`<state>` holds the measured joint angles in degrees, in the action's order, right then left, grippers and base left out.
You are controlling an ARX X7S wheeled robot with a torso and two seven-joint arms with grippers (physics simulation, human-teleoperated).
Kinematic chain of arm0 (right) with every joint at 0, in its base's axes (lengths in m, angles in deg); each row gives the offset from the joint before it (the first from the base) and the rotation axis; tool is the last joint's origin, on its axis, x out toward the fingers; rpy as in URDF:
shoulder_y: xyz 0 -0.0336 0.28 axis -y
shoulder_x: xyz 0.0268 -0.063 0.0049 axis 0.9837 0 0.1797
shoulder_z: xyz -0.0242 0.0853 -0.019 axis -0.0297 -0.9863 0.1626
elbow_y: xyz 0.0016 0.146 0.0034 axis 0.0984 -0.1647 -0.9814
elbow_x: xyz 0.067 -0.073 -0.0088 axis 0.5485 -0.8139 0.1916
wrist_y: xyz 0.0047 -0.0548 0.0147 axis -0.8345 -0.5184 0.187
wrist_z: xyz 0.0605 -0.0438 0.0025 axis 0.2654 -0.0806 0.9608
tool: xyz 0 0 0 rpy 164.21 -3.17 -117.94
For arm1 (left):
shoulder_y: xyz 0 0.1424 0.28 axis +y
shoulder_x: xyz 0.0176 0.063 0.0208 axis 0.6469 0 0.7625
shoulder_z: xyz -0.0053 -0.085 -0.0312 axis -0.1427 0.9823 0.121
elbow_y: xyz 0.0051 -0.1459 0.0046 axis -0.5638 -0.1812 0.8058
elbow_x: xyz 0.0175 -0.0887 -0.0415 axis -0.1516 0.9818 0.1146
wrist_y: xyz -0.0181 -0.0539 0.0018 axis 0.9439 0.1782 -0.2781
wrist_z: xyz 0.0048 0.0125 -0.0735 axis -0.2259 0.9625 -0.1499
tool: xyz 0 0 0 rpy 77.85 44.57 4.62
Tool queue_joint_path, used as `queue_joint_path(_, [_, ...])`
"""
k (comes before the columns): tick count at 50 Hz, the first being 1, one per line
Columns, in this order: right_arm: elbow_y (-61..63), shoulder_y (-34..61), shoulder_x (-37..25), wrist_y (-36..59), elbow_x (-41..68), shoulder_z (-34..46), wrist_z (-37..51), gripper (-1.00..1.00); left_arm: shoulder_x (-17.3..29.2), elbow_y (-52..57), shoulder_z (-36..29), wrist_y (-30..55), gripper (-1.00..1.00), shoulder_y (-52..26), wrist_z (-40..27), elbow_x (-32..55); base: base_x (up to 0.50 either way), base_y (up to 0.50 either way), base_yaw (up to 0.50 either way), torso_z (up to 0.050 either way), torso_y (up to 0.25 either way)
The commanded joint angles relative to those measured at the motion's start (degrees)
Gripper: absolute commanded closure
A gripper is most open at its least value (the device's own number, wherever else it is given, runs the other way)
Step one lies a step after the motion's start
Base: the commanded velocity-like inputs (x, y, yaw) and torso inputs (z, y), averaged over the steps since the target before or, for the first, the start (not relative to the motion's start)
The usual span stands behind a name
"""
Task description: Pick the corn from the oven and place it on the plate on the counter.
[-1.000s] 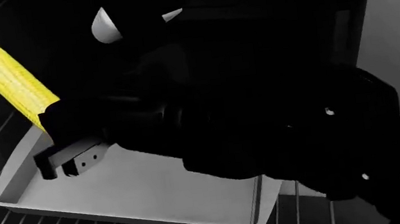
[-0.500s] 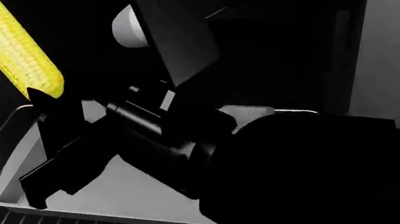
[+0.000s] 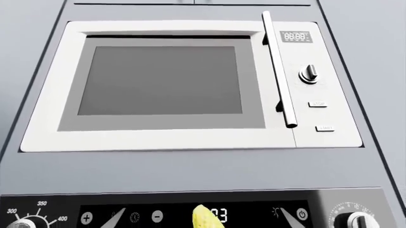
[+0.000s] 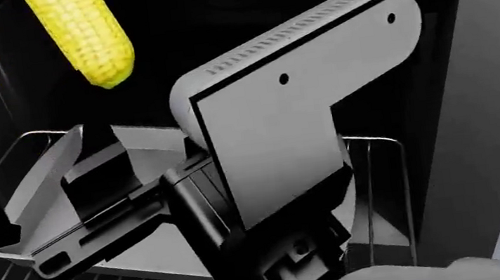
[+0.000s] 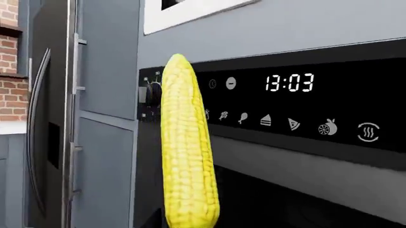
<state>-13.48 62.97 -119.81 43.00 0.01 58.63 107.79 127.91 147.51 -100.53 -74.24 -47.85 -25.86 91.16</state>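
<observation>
Corn (image 5: 188, 147) upright in right gripper, jaws themselves hidden, pinch not visible. Risk: cob slips, drops on baking tray (image 4: 38, 185).

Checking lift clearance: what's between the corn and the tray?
Head view: the corn hangs well above the tray. Between them are the dark oven cavity, a rack wire and a black part of the right arm.
</observation>
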Motion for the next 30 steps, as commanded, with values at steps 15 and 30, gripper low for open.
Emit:
queue_joint_path(15, [9.99,-1.82,-1.72,1.17,-9.09,-1.21,16.7,1.0,-0.99,-0.74,0.37,0.66,-1.0,2.35,0.94,-1.11,0.0,0.0,0.0,0.0,0.0])
queue_joint_path(30, [10.18,-1.86,-1.46,0.98,-9.39,-1.29,16.86,1.0,-0.74,-0.67,1.01,0.71,-1.0,3.22,1.18,-1.56,0.0,0.0,0.0,0.0,0.0])
